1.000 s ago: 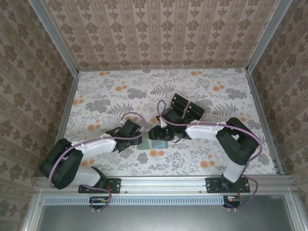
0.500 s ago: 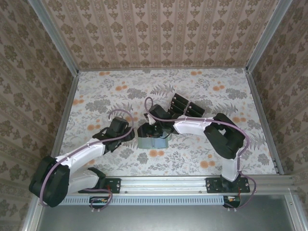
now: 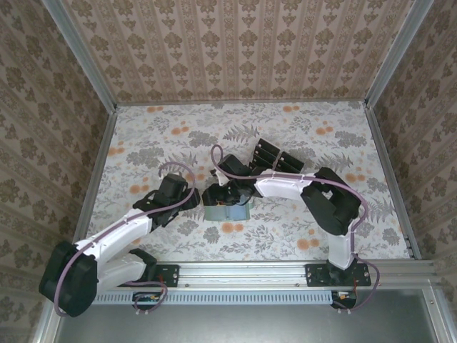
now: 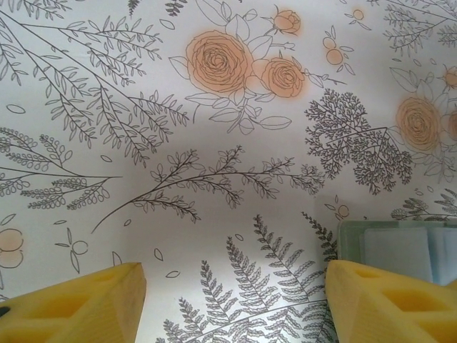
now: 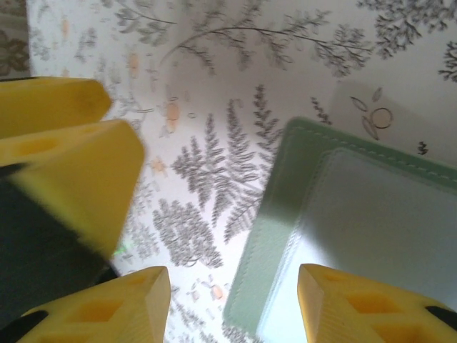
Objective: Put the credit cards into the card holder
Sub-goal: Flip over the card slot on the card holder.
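Note:
The sage-green card holder (image 3: 228, 211) lies flat on the floral table, just in front of both grippers. In the right wrist view its stitched corner (image 5: 343, 229) lies under my right gripper (image 5: 235, 307), whose jaws stand open astride the holder's left edge. My left gripper (image 4: 232, 300) is open over bare tablecloth, with the card holder's edge (image 4: 396, 246) beside its right finger (image 4: 389, 304). In the top view the left gripper (image 3: 190, 202) sits just left of the holder and the right gripper (image 3: 216, 199) at its left end. The black credit cards (image 3: 275, 157) lie in a group behind the right arm.
The left gripper's yellow fingers (image 5: 71, 150) are close on the left in the right wrist view. Patterned walls (image 3: 235, 50) enclose the table on three sides. Open cloth lies at the back left (image 3: 150, 136) and front right (image 3: 357, 229).
The left gripper has risen and moved slightly to the left, its jaws still open. The right gripper has shifted left along the card holder, which now lies more exposed.

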You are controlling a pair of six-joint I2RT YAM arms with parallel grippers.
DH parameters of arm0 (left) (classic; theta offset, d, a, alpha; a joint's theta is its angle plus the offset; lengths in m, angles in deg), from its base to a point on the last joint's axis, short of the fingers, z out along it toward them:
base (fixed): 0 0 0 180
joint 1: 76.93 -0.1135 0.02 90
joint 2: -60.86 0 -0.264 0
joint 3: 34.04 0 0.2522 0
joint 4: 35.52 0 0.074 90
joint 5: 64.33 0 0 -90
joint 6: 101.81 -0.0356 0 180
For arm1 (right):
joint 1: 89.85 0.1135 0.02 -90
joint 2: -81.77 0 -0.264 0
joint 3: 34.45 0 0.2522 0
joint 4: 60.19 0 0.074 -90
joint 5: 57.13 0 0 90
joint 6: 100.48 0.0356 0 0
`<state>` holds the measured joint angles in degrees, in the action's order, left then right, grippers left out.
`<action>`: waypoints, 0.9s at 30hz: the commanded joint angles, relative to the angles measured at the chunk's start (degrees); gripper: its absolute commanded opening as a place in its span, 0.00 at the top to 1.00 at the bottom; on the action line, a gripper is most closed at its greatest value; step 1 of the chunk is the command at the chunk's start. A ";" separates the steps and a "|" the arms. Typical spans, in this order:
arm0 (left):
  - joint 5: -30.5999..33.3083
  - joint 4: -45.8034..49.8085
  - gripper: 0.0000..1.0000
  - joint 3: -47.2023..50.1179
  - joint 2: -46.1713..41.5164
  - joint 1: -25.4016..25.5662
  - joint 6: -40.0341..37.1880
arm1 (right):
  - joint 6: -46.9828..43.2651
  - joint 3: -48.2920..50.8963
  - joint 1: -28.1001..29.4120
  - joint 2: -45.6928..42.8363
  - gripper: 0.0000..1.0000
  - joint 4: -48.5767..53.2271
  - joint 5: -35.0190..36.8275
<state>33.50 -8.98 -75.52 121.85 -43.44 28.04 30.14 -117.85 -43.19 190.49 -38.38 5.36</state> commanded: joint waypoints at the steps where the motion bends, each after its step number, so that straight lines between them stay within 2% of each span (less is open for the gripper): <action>1: -1.51 -0.90 0.31 0.19 -0.81 1.16 0.46 | -2.20 0.90 -0.56 -7.41 0.49 1.93 0.95; 6: -1.60 -2.24 0.29 -1.50 0.57 3.90 0.29 | -2.73 6.18 -3.92 -13.76 0.49 4.78 6.45; 10: -1.51 -3.43 0.28 -2.99 3.07 6.23 -0.48 | -3.77 9.75 -6.52 -15.64 0.49 6.62 9.02; 14: -0.66 -3.74 0.27 -4.59 6.25 8.75 -2.15 | -5.56 10.49 -6.58 -14.84 0.49 7.98 11.02; 19: 3.39 -1.23 0.27 -6.59 10.46 11.99 -3.67 | -6.30 10.85 -6.36 -12.60 0.49 7.90 12.02; 27: 8.87 1.07 0.28 -6.29 14.70 13.59 -2.68 | -6.78 11.09 -5.26 -9.88 0.50 7.97 13.78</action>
<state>38.68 -10.34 -80.90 135.45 -30.32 25.88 24.35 -107.67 -48.94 179.57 -31.84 17.16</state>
